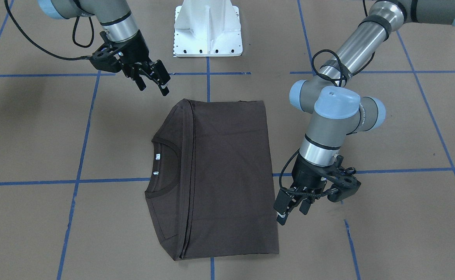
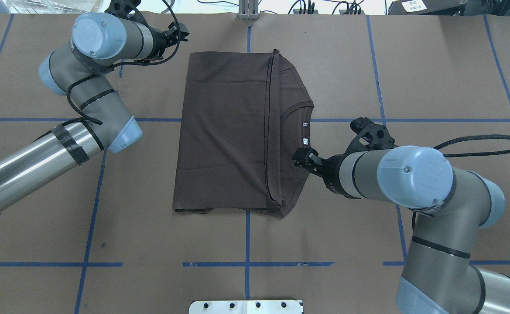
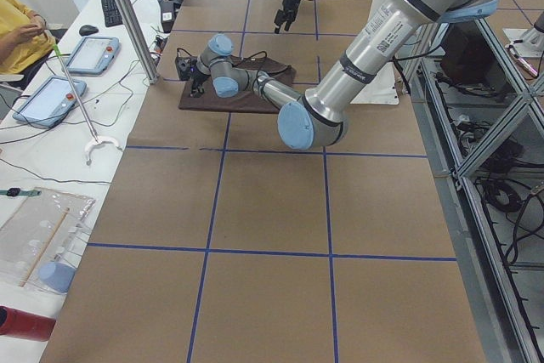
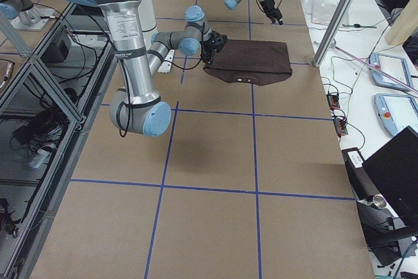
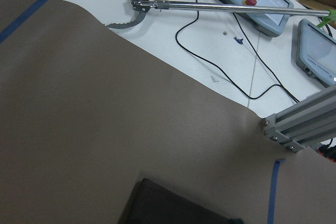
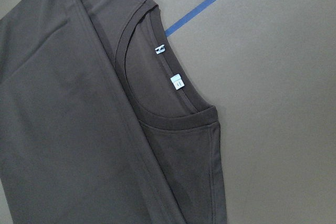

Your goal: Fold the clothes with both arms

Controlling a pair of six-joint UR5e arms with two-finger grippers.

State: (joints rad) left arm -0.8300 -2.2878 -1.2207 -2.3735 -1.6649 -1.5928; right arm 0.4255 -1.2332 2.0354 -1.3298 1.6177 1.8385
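One folded brown T-shirt (image 1: 227,171) is lying on the desk (image 1: 387,233); beside it the left pincer (image 1: 291,215) and right pincer (image 1: 154,89) are hovering, both spread apart.

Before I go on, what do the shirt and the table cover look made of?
T-shirt: likely soft cotton jersey, matte dark brown. It lies limp with faint creases, and its collar is ribbed.
Table cover: probably brown kraft paper, matte and smooth, with blue tape lines stuck on it.
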